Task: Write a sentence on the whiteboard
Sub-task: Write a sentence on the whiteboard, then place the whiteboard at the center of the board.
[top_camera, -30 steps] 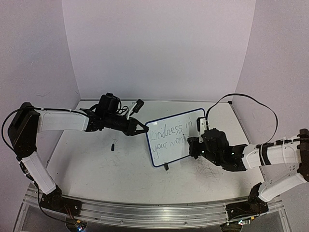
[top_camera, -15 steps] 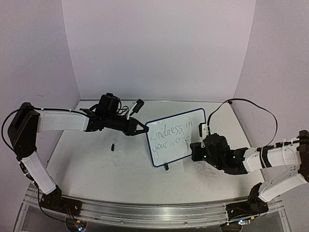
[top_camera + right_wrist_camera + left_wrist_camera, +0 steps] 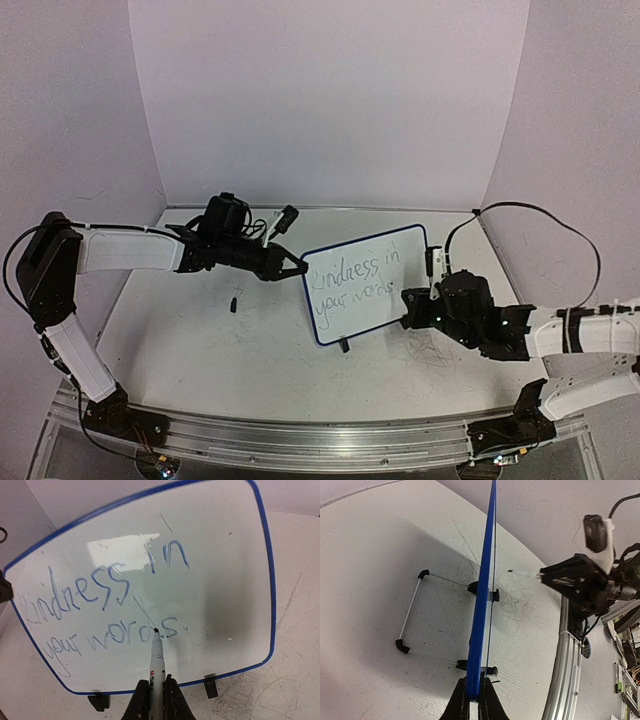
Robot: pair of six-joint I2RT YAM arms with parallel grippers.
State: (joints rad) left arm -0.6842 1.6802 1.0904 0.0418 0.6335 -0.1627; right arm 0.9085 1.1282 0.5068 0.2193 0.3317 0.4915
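Clearly the whiteboard [image 3: 230, 565] stands upright, long edge down

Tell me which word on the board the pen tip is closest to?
The word "words", last on the lower line. The marker tip points at its final letters; "Kindness", "in" and "your" sit farther away.

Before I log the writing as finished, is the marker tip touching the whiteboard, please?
Apart. The left wrist view sees the whiteboard edge-on, with a clear gap between it and the marker tip.
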